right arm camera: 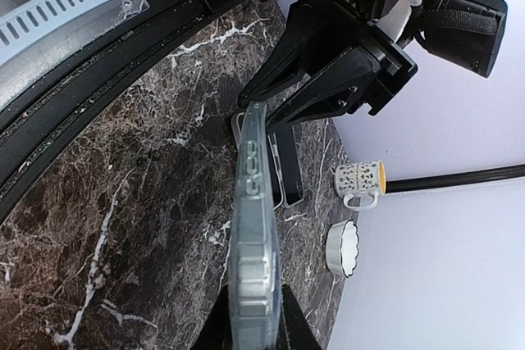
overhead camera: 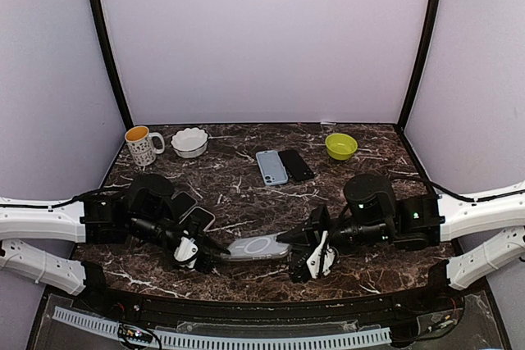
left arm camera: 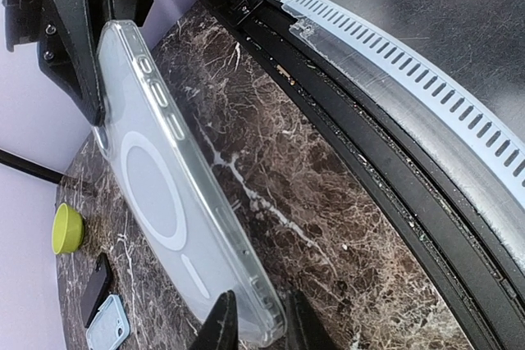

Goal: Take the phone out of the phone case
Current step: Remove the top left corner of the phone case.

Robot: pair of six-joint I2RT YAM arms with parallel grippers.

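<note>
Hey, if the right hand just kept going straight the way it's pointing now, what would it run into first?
Most likely the left hand, which is part open around the far end of the clear phone case that the right hand itself grips. Nothing else shows between them along the case.

The left arm comes in from 9 o'clock and lies low, with its forearm pointing toward 4 o'clock. The left hand has both fingers part open around the 9 o'clock end of the phone case. The right arm comes in from 3 o'clock, with its forearm pointing toward 9 o'clock. The right hand pinches the 3 o'clock end. Both wrists are about level, and the hands face one another.
</note>
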